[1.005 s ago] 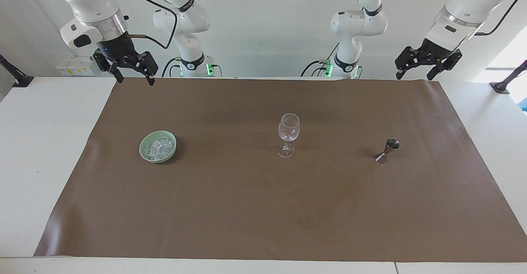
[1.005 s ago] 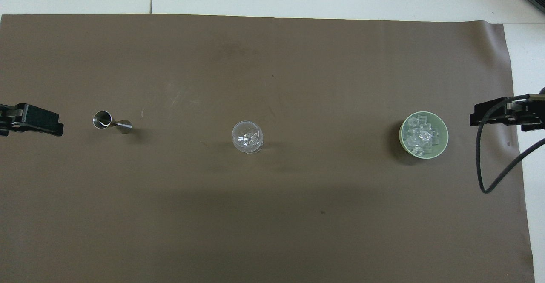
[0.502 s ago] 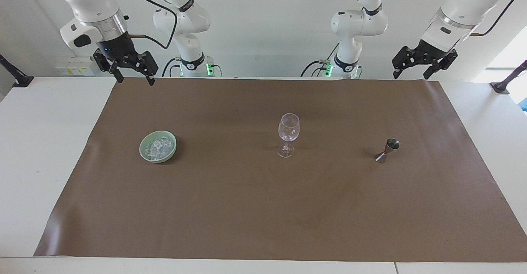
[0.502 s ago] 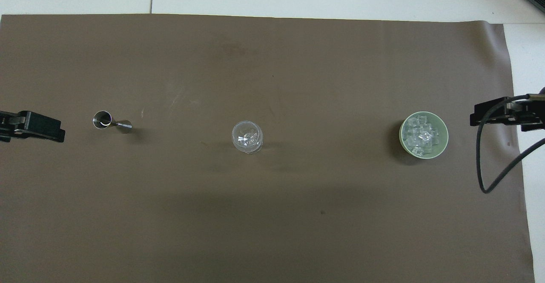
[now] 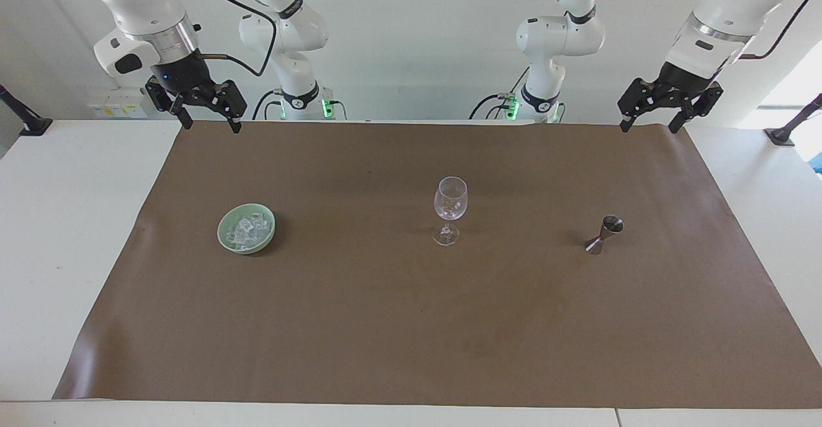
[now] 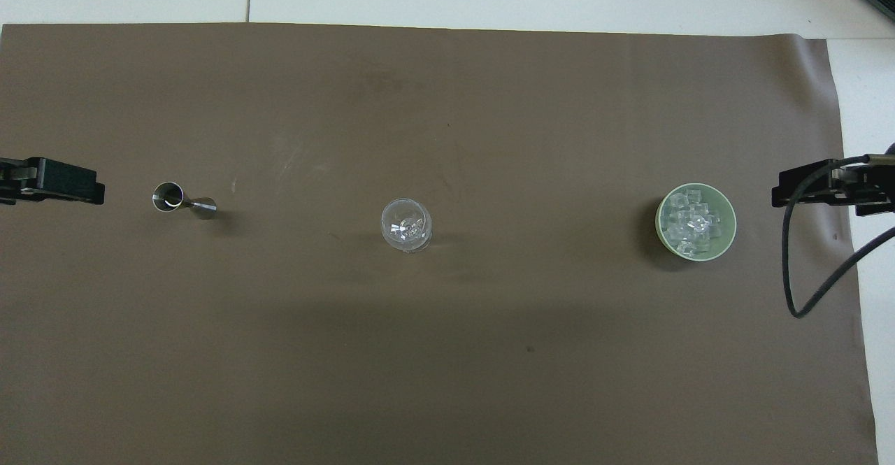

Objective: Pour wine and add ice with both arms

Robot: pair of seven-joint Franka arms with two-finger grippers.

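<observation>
Clear ice (image 5: 247, 230) piled in green bowl (image 5: 226, 235), right arm's end of brown mat (image 5: 411, 324).
Wine glass (image 5: 449, 209) upright mid-mat, steel jigger (image 5: 603, 234) toward left arm's end. Right gripper (image 5: 209, 122) and left gripper (image 5: 650, 124) raised over the mat's two short ends, fingers apart, holding nothing.

You have a matt brown paper-like mat (image 5: 411, 324), a clear glossy wine glass (image 5: 450, 207), a shiny metal jigger (image 5: 604, 234), glassy ice (image 5: 247, 231) and a smooth green bowl (image 5: 226, 234).
</observation>
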